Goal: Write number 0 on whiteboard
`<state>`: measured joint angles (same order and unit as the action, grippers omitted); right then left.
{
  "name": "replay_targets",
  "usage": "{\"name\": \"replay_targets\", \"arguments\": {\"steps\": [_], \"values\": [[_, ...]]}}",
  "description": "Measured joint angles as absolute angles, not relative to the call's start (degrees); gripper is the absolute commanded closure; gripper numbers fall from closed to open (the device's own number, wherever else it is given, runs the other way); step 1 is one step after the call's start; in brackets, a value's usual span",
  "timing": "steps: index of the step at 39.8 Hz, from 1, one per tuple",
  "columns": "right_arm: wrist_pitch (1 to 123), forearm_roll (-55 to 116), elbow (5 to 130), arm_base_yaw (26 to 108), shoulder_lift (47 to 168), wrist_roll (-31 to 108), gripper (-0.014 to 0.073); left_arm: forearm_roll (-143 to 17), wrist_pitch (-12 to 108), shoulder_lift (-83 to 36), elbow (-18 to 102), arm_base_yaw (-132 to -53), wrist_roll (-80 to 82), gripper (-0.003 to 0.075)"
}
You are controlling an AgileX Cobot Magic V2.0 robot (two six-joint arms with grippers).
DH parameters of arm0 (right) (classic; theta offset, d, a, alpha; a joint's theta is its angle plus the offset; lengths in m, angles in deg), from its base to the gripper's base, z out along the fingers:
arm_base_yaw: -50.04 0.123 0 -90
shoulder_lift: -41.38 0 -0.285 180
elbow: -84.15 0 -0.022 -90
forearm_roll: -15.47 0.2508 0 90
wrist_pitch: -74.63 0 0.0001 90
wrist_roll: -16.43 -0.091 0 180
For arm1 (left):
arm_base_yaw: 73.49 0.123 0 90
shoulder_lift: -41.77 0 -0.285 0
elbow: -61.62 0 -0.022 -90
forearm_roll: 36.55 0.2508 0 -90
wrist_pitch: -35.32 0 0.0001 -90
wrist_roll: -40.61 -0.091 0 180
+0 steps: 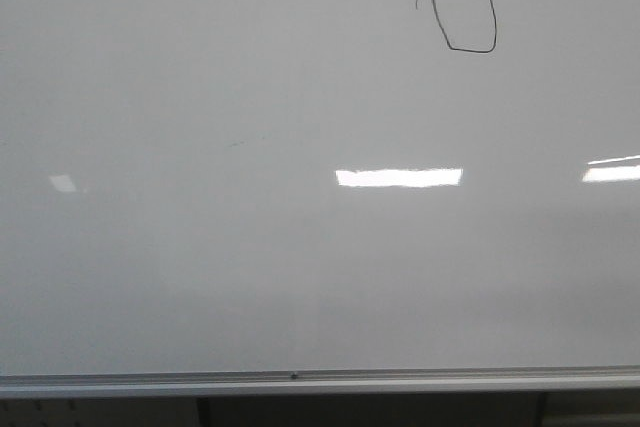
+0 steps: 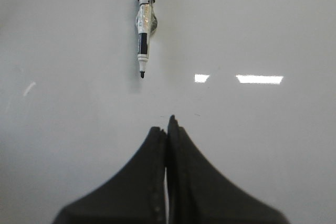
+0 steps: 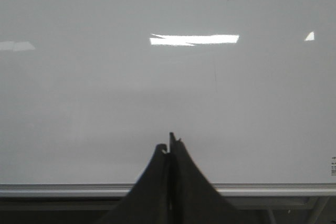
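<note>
**Whiteboard with drawn 0, marker, both grippers closed**

Whiteboard [image 1: 250,267]: glossy pale grey-white, filling the front view, its silver bottom rail [image 1: 300,381] running along the lower edge.

Number 0 [image 1: 467,9]: thin black angular oval sitting at the board's upper right in the front view, a short stray stroke at its upper left.

Marker [image 2: 143,30]: uncapped, black and white, clinging to the board surface, tip pointing toward the left gripper, well apart from it.

Left gripper [image 2: 167,127]: black fingers pressing together, holding nothing.

Right gripper [image 3: 169,144]: fingers meeting likewise, gripping nothing, facing the board above the rail.
</note>
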<state>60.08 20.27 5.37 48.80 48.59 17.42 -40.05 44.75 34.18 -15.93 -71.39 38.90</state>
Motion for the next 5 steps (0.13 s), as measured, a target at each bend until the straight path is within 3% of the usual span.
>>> {"name": "replay_targets", "arguments": {"steps": [5], "values": [[60.1, 20.3, 5.4, 48.8, 48.6, 17.4, 0.0662, -40.0, 44.7, 34.2, -15.9, -71.4, 38.9, 0.074]]}}
